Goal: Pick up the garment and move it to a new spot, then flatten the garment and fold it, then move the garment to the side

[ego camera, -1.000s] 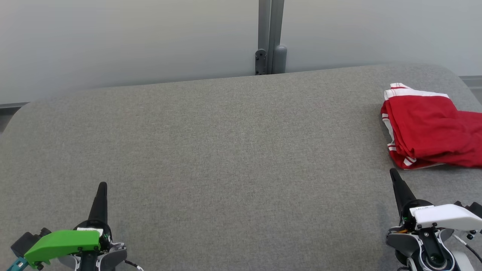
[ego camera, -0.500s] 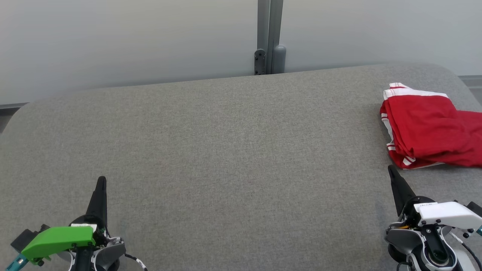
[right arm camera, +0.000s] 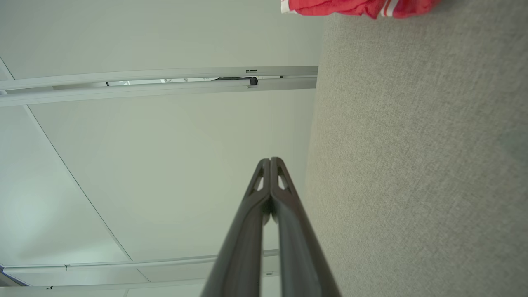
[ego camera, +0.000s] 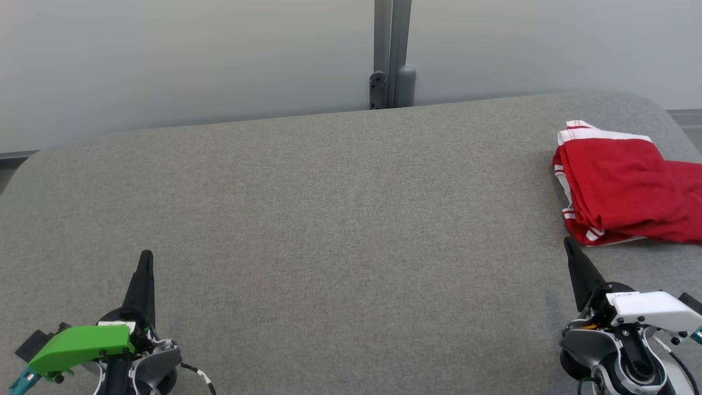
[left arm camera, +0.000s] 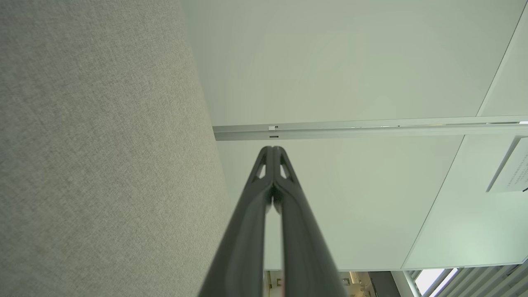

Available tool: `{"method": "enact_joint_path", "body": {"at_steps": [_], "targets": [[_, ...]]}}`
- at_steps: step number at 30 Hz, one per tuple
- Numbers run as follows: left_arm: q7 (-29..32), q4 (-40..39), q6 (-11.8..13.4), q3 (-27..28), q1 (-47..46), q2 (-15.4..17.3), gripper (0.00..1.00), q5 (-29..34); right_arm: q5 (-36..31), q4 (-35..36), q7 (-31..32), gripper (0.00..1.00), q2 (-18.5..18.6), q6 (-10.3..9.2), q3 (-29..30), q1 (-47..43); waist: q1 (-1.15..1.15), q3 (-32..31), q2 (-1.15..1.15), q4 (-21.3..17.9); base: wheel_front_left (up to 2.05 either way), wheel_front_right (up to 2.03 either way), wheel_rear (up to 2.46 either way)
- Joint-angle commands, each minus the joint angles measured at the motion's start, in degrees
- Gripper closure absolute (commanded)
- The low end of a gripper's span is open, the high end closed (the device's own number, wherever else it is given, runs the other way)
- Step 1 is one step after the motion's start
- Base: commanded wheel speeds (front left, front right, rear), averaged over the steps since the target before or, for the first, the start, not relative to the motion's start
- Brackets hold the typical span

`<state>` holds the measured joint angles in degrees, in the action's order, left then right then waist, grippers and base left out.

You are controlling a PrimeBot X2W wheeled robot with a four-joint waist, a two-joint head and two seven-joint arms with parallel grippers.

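Folded red garment (ego camera: 620,186) at the right edge of the grey surface (ego camera: 340,219), both grippers apart from it.
Near the front left corner, the left gripper (ego camera: 145,262) points toward the far edge, its two dark fingers pressed together on nothing. A metal post (ego camera: 389,55) rises behind the middle of the far edge. Near the front right corner, the right gripper (ego camera: 570,248) is likewise pinched tight and empty (its tip just short of the cloth's near hem). The garment, white-striped, runs out past the right edge of the head view.
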<state>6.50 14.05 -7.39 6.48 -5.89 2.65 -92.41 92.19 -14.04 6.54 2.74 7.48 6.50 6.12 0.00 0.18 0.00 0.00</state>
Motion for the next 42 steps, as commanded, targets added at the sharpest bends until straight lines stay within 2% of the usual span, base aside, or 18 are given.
{"method": "enact_joint_path", "body": {"at_steps": [1,42], "targets": [[0.24,0.08,-0.26,0.14,-0.80,0.41,1.00,-0.04,0.38,-0.11,0.21,1.00,0.25,0.02,0.11,0.32,0.00,0.00,0.00,0.00,0.00,0.00,0.00],[0.24,0.06,-0.26,0.14,-0.80,0.41,1.00,-0.04,0.39,-0.10,0.19,1.00,0.25,0.02,0.09,0.32,0.00,0.00,0.00,0.00,0.00,0.00,0.00]]}}
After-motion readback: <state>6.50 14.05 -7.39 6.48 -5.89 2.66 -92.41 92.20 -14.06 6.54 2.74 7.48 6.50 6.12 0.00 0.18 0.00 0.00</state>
